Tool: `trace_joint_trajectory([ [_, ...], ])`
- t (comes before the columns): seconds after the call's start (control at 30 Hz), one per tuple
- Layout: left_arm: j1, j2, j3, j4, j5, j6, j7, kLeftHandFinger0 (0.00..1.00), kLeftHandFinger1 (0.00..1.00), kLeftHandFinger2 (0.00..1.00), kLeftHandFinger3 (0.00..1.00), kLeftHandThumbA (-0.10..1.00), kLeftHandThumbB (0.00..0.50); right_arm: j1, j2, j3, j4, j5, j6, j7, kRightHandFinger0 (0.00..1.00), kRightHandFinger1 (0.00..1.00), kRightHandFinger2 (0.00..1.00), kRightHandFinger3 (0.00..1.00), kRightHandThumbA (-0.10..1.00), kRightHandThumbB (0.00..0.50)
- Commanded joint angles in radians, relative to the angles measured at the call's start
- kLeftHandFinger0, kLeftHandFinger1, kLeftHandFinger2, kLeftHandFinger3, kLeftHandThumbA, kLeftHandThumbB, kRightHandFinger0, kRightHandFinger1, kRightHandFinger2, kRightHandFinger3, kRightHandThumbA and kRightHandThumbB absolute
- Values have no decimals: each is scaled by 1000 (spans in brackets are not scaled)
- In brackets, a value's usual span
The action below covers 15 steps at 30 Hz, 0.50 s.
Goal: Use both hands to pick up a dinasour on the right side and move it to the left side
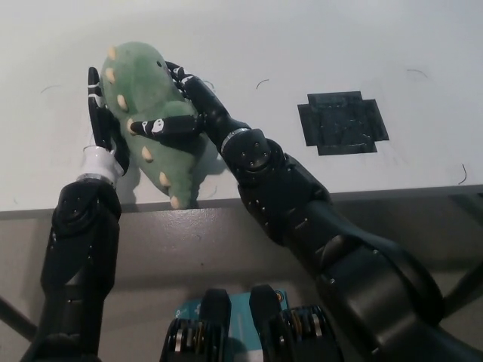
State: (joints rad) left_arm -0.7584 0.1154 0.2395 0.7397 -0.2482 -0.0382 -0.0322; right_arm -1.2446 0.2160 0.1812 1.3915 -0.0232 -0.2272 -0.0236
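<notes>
Near the bench's [317, 45] front edge, toward its left end, the green plush dinosaur [151, 105] is held between the robot's two hands. Its rounded head points toward the back of the bench and its tail tapers down to the front edge, the tip reaching just about to the lip. A row of pale cream spikes runs along its left flank and down the tail.

On the toy's right side, the right hand [185, 105] presses against the body; its dark fingers [162, 126] wrap across the middle of the plush, with more of them lying up along the toy's upper right side. The black right arm runs down from there to the lower right, crossing the front edge of the bench.

On the toy's left side, the left hand [102, 124] stands upright against the plush, its dark, white-banded fingers [94, 87] stretched along the dinosaur's flank toward the head, touching it. A white cuff sits at its wrist just behind the front edge, and the forearm drops below the bench. Both hands are thus clamped on the toy, one from each side.

Whether the dinosaur rests on the bench or is lifted slightly off it cannot be told from this steep angle, though a faint shadow lies under its tail.

Well apart to the right, a dark cross-shaped patch [342, 123] lies flat on the white surface
</notes>
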Motion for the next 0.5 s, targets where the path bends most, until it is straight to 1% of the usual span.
trace_joint_trajectory([
  [0.0, -88, -17, -18, -8, -7, -56, -26, 1000, 1000, 1000, 1000, 1000, 101, -61, 29, -3, -14, -17, -12, 43, 1000, 1000, 1000, 1000, 1000, 13],
  [0.03, -89, -16, -21, -5, -3, -66, -27, 1000, 1000, 1000, 1000, 1000, 89, -60, 29, -4, -14, -18, -13, 43, 1000, 1000, 1000, 1000, 1000, 32],
  [0.07, -97, -13, -21, 7, -4, -72, -34, 1000, 1000, 1000, 1000, 1000, 98, -65, 27, -5, -14, -18, -14, 42, 1000, 1000, 1000, 1000, 1000, 32],
  [0.13, -100, -13, -23, 9, 1, -79, -25, 1000, 1000, 1000, 1000, 1000, 106, -65, 27, -10, -19, -15, -13, 39, 1000, 1000, 1000, 1000, 1000, 23],
  [0.17, -99, -14, -23, 9, -1, -81, -27, 1000, 1000, 1000, 1000, 1000, 105, -64, 28, -10, -20, -15, -11, 39, 1000, 1000, 1000, 1000, 1000, 23],
  [0.2, -95, -18, -20, 3, -6, -83, -26, 1000, 1000, 1000, 1000, 1000, 89, -63, 27, -9, -21, -17, -9, 43, 1000, 1000, 1000, 1000, 1000, 17],
  [0.23, -96, -16, -22, 3, -5, -78, -28, 1000, 1000, 1000, 1000, 1000, 100, -64, 27, -10, -20, -17, -6, 44, 1000, 1000, 1000, 1000, 1000, 14],
  [0.3, -101, -16, -24, 17, -2, -93, -29, 1000, 1000, 1000, 1000, 1000, 94, -65, 26, -7, -21, -23, -4, 38, 1000, 1000, 1000, 1000, 1000, 25],
  [0.33, -100, -16, -25, 11, -2, -85, -26, 1000, 1000, 1000, 1000, 1000, 101, -64, 25, -5, -22, -25, -7, 38, 1000, 1000, 1000, 1000, 1000, 24],
  [0.4, -100, -17, -26, 14, -2, -92, -28, 1000, 1000, 1000, 1000, 1000, 92, -61, 23, -7, -23, -23, -17, 41, 1000, 1000, 1000, 1000, 1000, 11],
  [0.43, -101, -18, -25, 17, -2, -83, -23, 1000, 1000, 1000, 1000, 1000, 106, -61, 23, -9, -22, -21, -13, 41, 1000, 1000, 1000, 1000, 1000, 12],
  [0.47, -101, -18, -26, 17, -1, -83, -23, 1000, 1000, 1000, 1000, 1000, 110, -60, 22, -12, -23, -18, -10, 43, 1000, 1000, 1000, 1000, 1000, 9],
])
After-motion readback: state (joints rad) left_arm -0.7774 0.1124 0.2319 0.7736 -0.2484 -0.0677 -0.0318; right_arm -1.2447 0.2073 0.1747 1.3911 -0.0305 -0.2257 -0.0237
